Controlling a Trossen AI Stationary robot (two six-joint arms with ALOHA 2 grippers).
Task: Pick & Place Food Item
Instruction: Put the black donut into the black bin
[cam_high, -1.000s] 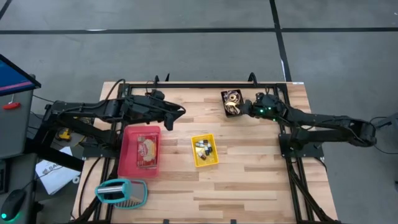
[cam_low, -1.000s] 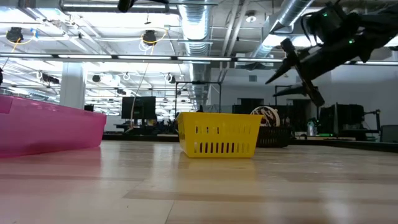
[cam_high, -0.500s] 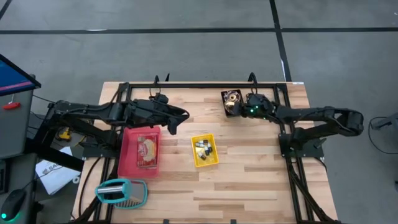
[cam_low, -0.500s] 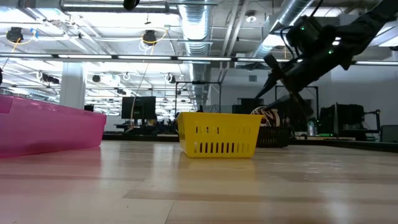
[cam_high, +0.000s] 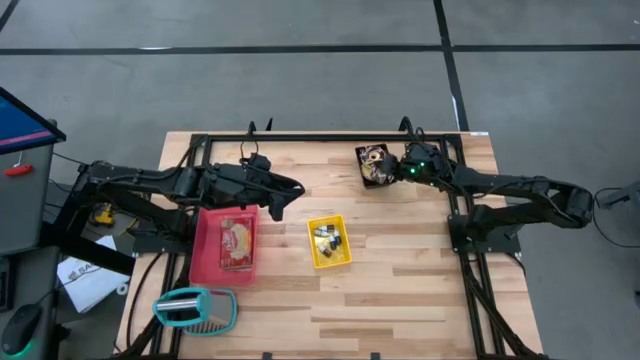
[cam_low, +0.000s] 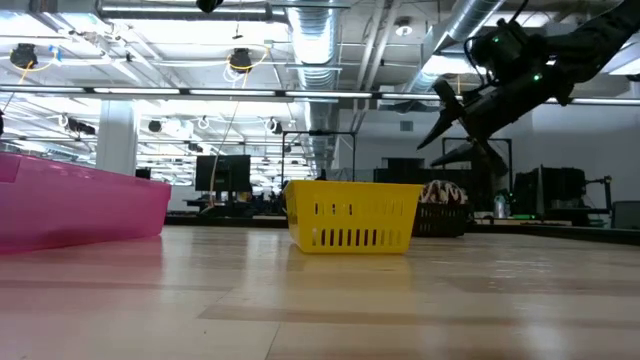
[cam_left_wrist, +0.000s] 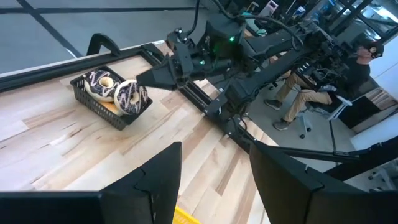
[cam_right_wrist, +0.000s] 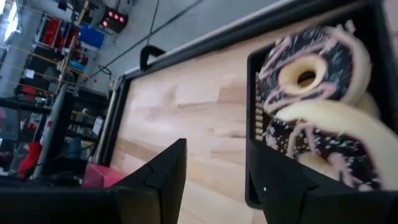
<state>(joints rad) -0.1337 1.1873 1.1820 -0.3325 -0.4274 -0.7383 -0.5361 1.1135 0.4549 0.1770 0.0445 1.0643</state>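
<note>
the right gripper (cam_high: 397, 172) has shifted in toward the black basket (cam_high: 374, 165) since a second ago. its jaws stand apart, grasping nothing, lined up beside the basket's near wall, probably to reach the doughnuts (cam_right_wrist: 311, 68) stacked inside. outward, the yellow basket (cam_high: 329, 242) sits mid-table and the pink bin (cam_high: 224, 243) beyond it, likely drop spots. the left gripper (cam_high: 278, 196) hangs released high over bare table beside the pink bin, waiting.
</note>
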